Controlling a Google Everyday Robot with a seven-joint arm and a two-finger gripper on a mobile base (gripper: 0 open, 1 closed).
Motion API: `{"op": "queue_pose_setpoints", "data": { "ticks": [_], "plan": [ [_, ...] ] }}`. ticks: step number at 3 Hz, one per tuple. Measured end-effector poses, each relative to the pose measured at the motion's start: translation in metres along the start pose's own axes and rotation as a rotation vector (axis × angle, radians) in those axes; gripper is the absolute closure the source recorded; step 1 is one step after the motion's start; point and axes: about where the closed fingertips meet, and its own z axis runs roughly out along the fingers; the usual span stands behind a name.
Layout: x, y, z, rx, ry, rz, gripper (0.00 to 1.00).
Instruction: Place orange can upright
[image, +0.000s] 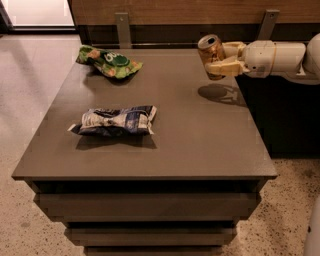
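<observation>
Pincer opening around orange can, still in air over far right part of surface. Can leans slightly, silver top up. Step in hand: placing. Next likely needs: finish release.

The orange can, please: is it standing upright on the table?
No. The orange can is tilted and off the surface, between the gripper's opening fingers above the far right part of the table; its shadow lies apart below.
</observation>
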Motion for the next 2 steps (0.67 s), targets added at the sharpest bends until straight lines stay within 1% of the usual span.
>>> {"op": "queue_pose_setpoints", "data": {
  "ticks": [1,2],
  "plan": [
    [-0.004,-0.021,0.010,0.011,0.047,-0.024,0.15],
    [-0.002,-0.045,0.010,0.044,0.098,-0.039,0.00]
  ]
}}
